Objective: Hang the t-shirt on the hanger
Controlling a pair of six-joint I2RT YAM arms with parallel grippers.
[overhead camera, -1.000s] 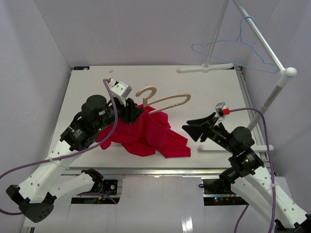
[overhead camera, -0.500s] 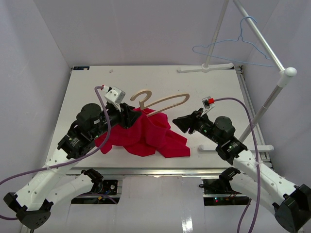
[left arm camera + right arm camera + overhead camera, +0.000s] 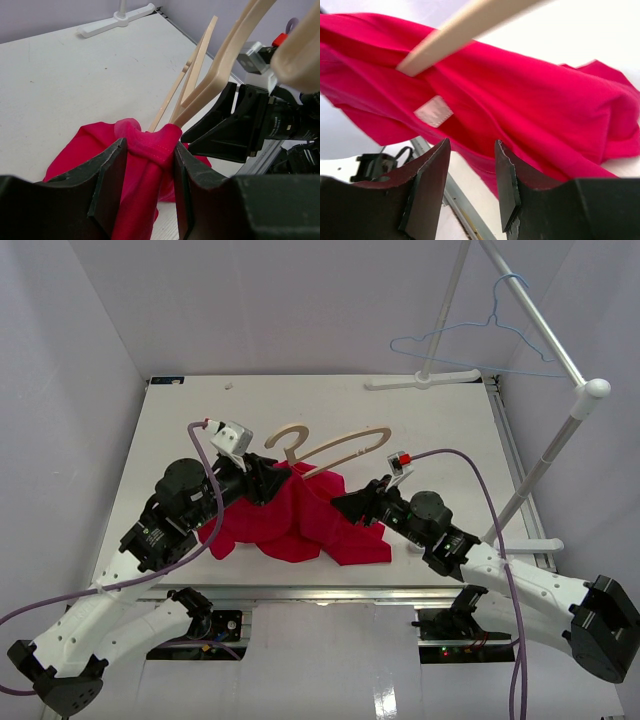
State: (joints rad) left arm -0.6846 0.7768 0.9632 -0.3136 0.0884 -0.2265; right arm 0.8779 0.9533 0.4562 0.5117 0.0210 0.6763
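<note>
Red t-shirt bunches clamped in the left gripper; right gripper gapes just beside it.

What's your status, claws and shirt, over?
Left claw shut on t-shirt. Right claw open beside t-shirt, holding nothing. Hanger partly inside t-shirt. No obstruction seen.

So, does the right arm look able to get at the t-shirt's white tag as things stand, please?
Probably yes: the right gripper faces the tag with its jaws open and nothing in between; only the hanger crosses just above the tag.
</note>
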